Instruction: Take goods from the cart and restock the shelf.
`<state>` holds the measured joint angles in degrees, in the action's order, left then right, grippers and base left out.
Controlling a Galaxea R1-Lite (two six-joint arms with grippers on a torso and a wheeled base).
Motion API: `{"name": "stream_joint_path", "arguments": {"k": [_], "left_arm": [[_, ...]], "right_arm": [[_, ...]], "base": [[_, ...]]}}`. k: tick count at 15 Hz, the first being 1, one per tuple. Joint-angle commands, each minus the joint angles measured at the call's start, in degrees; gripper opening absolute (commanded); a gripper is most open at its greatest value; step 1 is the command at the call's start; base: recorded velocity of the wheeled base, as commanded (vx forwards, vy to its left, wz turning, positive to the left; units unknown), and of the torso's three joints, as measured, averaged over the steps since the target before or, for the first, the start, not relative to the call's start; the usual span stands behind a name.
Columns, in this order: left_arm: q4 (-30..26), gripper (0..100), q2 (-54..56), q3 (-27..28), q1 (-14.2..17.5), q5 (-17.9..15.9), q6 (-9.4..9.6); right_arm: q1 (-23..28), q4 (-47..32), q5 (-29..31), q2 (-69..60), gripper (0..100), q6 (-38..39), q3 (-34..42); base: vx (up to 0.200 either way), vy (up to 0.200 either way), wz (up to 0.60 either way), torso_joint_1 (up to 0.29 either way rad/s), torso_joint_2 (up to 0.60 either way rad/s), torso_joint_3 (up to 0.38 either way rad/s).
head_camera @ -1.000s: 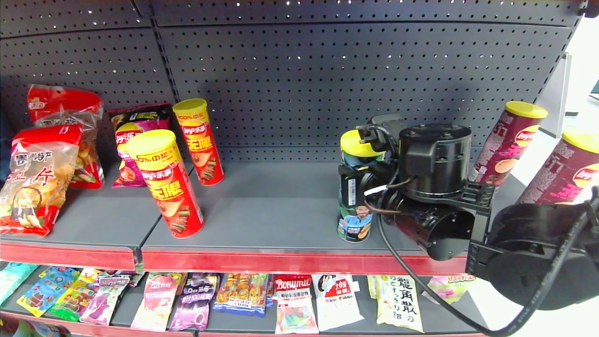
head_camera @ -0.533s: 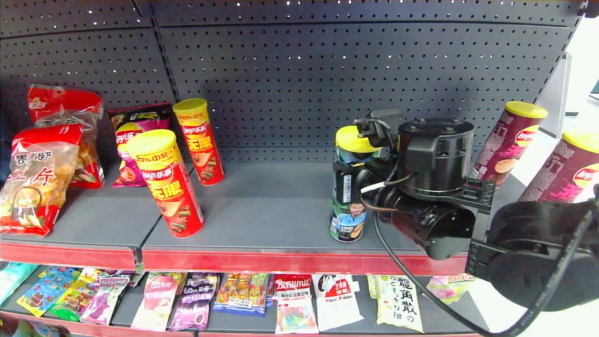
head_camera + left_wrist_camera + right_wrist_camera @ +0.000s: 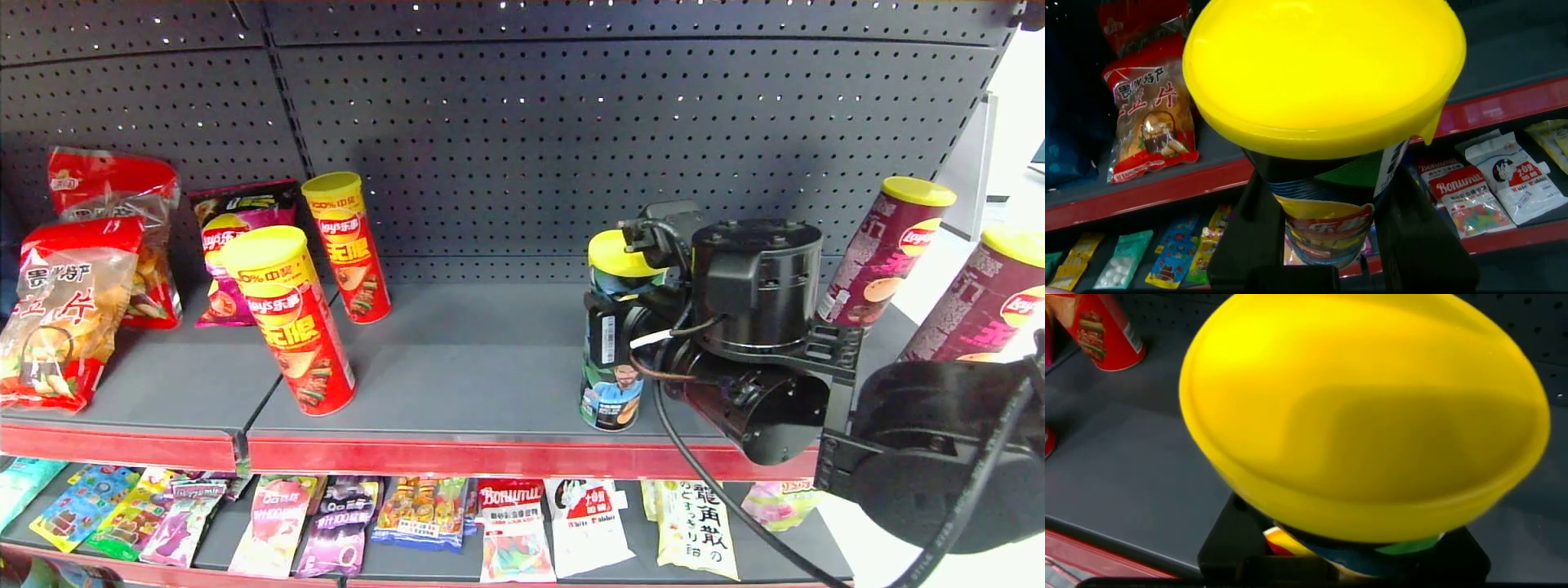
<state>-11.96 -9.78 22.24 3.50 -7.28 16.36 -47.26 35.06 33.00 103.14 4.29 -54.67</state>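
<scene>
Grey shelf, can upright (lid topmost)

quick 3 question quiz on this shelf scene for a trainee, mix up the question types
1. True or false: the front red tube on the upper shelf lies flat on its side.
2. What does the left tool grip? A: a snack bag. B: a yellow-lidded tube. C: nothing.
3. Fill the gap: in the head view, the dark tube gripped by the right tool is on the robot's ____ of the front red tube.

Key: 1 false, it stands upright. 2 B. 3 right.
</scene>
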Motion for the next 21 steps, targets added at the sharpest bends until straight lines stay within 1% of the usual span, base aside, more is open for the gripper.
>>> {"name": "stream_joint_path", "arguments": {"k": [1, 13, 14, 20, 21], "left_arm": [[0.0, 0, 0.0, 0.0, 0.0, 0.0, -0.01], [-0.1, 0, 0.4, -0.1, 0.0, -0.1, -0.01], [-0.1, 0, 0.4, -0.1, 0.0, -0.1, -0.01], [-0.1, 0, 0.8, -0.1, 0.0, 0.0, -0.01], [-0.1, 0, 0.8, 0.0, 0.0, 0.0, -0.01]], "right_arm": [[0.0, -0.2, 0.2, -0.2, 0, -0.1, 1.0], [0.2, -0.2, 0.2, -0.8, 0, -0.2, 0.9], [0.1, -0.1, 0.2, -0.8, 100, -0.2, 1.0], [0.0, -0.1, 0.2, -2.2, 100, 0.0, 1.5], [0.0, -0.2, 0.2, -4.3, 100, 0.0, 3.6]], "base": [[0.000, 0.000, 0.00, 0.000, 0.00, 0.000], [0.000, 0.000, 0.00, 0.000, 0.00, 0.000], [0.000, 0.000, 0.00, 0.000, 0.00, 0.000], [0.000, 0.000, 0.00, 0.000, 0.00, 0.000], [0.000, 0.000, 0.00, 0.000, 0.00, 0.000]]}}
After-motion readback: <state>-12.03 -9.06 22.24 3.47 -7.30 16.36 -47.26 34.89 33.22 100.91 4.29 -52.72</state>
